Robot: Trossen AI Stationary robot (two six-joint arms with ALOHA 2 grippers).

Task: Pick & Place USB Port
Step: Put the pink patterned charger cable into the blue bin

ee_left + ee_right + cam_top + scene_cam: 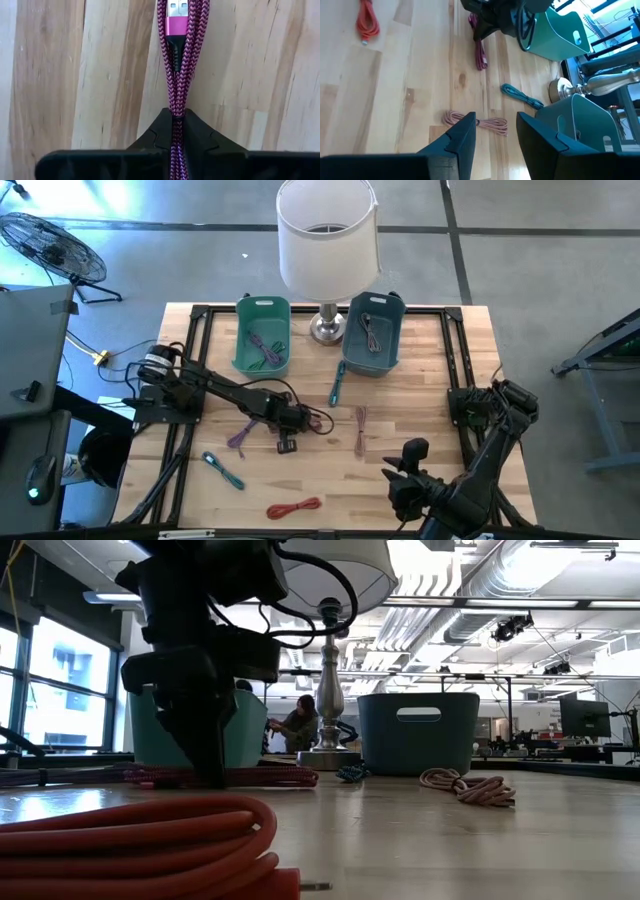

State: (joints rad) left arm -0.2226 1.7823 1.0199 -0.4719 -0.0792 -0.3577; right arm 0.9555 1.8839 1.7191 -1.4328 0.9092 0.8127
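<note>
Pinched between our left claw's (177,131) two dark fingers is the magenta braided cable (180,65), a folded bundle whose strands run straight out from the claw tips, so its long axis lines up with the way the claw points. Its pink plug with the silver USB end lies at the far tip of the bundle, flat on the wooden surface (110,75). Our fingers have closed down to a narrow slit with the strands caught in it, and the rest of the bundle rests on the boards.

From above, the left claw (290,427) sits left of centre on the surface, with the purple bundle trailing to its near-left. Our right claw (492,135), half open and holding nothing, waits at the near right, well apart, so the left arm is plainly the nearer one.

Farther out, the green bin (262,332) with a purple cable in it stands at the far edge, beyond the left claw. We judge the coming move to be a slide rightward across the table toward the centre.
</note>
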